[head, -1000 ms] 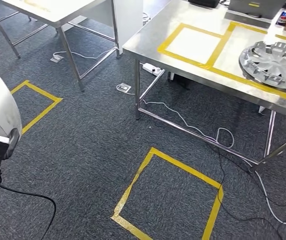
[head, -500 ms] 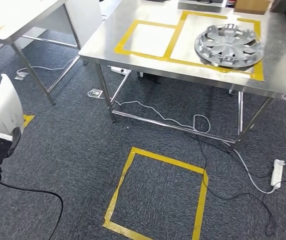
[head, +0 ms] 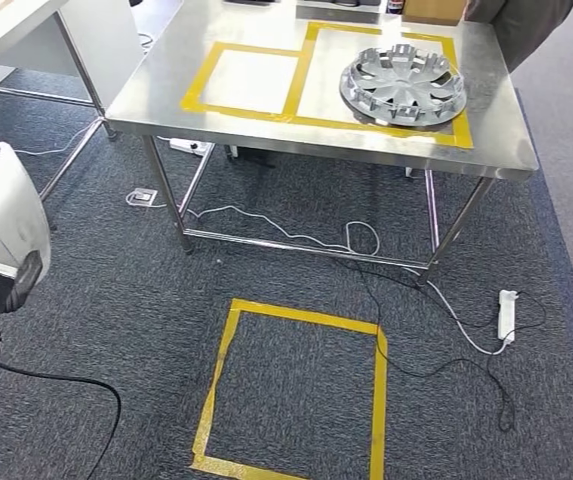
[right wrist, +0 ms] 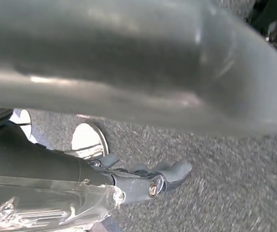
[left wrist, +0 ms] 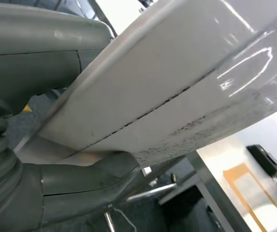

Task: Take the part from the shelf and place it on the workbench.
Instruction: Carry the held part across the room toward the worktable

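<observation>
left hand [left wrist: 38, 159]: grasping a white curved part [left wrist: 158, 92], thick grey thumb lying under the panel's edge in the left wrist view. in the head view the same part [head: 7, 215] is showing at the near left, above the arm, with a black cable [head: 56, 385] trailing below it.

right hand [right wrist: 140, 181]: dark fingers extending over grey carpet in the right wrist view, a blurred grey shape crossing above them; cannot tell whether it is clenched or released.

floor: dark speckled carpet [head: 117, 300] carrying a yellow tape square [head: 294, 390] directly ahead.

cords: grey and black leads [head: 358, 245] running under the metal surface [head: 494, 130], a white power strip [head: 506, 314] lying to the right.

surface: steel top bearing two adjoining yellow tape rectangles [head: 298, 70]; a silver wheel cover [head: 402, 84] is sitting in the right-hand one.

beyond: a person's dark garment [head: 521, 25] standing at the far right corner; a second table [head: 11, 30] at far left.
</observation>
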You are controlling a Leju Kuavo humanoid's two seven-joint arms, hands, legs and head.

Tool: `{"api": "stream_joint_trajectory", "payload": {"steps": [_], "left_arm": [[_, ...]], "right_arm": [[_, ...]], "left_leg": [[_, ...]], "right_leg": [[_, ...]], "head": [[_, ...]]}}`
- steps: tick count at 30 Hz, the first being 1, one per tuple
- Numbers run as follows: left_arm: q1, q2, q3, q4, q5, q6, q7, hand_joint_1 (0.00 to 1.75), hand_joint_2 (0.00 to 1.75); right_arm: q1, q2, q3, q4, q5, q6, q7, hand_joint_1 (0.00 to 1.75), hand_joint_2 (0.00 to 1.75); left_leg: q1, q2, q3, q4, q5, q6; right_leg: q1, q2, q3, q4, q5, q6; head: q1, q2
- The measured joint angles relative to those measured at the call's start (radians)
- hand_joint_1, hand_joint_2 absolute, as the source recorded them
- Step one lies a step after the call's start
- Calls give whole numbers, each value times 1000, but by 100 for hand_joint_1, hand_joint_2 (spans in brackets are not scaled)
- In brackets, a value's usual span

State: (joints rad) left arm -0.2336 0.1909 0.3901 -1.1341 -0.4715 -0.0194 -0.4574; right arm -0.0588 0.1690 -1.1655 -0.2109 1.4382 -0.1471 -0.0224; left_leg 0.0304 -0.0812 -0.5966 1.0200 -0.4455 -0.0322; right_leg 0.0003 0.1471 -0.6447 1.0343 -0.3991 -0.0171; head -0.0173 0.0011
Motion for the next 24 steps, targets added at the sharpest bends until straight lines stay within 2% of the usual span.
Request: {"api": "stream_joint_trajectory", "payload": {"steps": [3, 7, 8, 10, 11, 12, 14, 16, 17, 18, 19, 20, 21, 22, 23, 24], "left_arm": [[-1, 10, -1, 0, 20, -33, 4, 175, 175], [-4, 19, -1, 0, 22, -39, 6, 175, 175], [-6, 20, -1, 0, 20, -39, 7, 175, 175], [-12, 23, -6, 0, 12, -37, 11, 175, 175], [-16, 25, -10, 1, 8, -35, 13, 175, 175], [-19, 28, -13, 1, 4, -33, 12, 175, 175], [-23, 35, -15, 2, 12, -34, -4, 175, 175], [-15, 40, -15, 0, 36, -43, -31, 175, 175], [-8, 40, -14, -2, 46, -48, -41, 175, 175], [-1, 40, -14, -3, 51, -52, -47, 175, 175], [5, 40, -14, -4, 51, -54, -49, 175, 175], [8, 41, -14, -5, 50, -54, -49, 175, 175], [10, 43, -14, -6, 48, -53, -49, 175, 175], [10, 45, -14, -7, 47, -52, -50, 175, 175], [11, 47, -15, -8, 46, -51, -52, 175, 175], [11, 48, -15, -9, 45, -50, -53, 175, 175]], "right_arm": [[-2, 0, 2, 0, 0, 16, 13, 0, 0], [-3, 0, 2, 0, 2, 25, 20, 0, 0], [-3, 1, 2, 0, 4, 28, 24, 0, 0], [-3, 1, 3, 1, 9, 42, 33, 0, 0], [-3, 1, 4, 1, 12, 50, 33, 0, 0], [-4, 1, 6, 2, 13, 58, 29, 0, 0], [-8, 1, 10, 2, 5, 64, 12, 0, 0], [-9, 3, 12, 2, -9, 65, -2, 0, 0], [-7, 4, 12, 2, -14, 65, -6, 0, 0], [-4, 5, 12, 3, -15, 65, -7, 0, 0], [0, 5, 12, 3, -15, 65, -7, 0, 0], [3, 7, 12, 4, -16, 65, -7, 0, 0], [4, 9, 12, 5, -17, 65, -7, 0, 0], [5, 12, 12, 7, -19, 65, -8, 0, 0], [5, 14, 12, 8, -20, 65, -8, 0, 0], [4, 15, 12, 9, -20, 65, -9, 0, 0]], "left_leg": [[-3, 0, 0, 0, 1, 6], [-5, 0, 0, 1, 0, 8], [-7, 0, 0, -2, -1, 14], [-8, 5, 12, -19, -6, 34], [-7, 9, 25, -31, -8, 45], [-5, 15, 39, -41, -8, 50], [-3, 32, 59, -49, -8, 51], [0, 48, 69, -50, -15, 41], [4, 54, 74, -50, -21, 32], [10, 58, 81, -50, -28, 21], [18, 61, 88, -48, -37, 8], [23, 62, 94, -44, -47, -8], [29, 63, 98, -37, -59, -24], [33, 64, 101, -33, -72, -39], [37, 65, 108, -30, -83, -51], [44, 65, 116, -31, -88, -60]], "right_leg": [[-2, -3, 3, -5, 3, 10], [-7, -4, 5, -11, 3, 52], [-7, -4, 6, -10, 7, 63], [-6, -10, 3, -2, 20, 75], [-3, -29, -1, 9, 22, 79], [0, -55, -14, 34, 13, 77], [-1, -108, -71, 134, -32, 76], [-15, -127, -142, 243, -72, 81], [-24, -132, -158, 261, -71, 86], [-35, -135, -154, 239, -52, 92], [-49, -139, -130, 184, -21, 102], [-64, -141, -101, 120, 7, 117], [-74, -141, -79, 70, 13, 125], [-78, -140, -63, 43, 11, 124], [-78, -138, -57, 39, -2, 117], [-71, -136, -54, 47, -17, 101]], "head": [[0, 0], [-1, 0], [-1, 0], [-1, 0], [2, 0], [8, 0], [19, 0], [22, 0], [22, 0], [22, 0], [22, 0], [24, 0], [26, 0], [25, 0], [24, 0], [21, 0]]}}
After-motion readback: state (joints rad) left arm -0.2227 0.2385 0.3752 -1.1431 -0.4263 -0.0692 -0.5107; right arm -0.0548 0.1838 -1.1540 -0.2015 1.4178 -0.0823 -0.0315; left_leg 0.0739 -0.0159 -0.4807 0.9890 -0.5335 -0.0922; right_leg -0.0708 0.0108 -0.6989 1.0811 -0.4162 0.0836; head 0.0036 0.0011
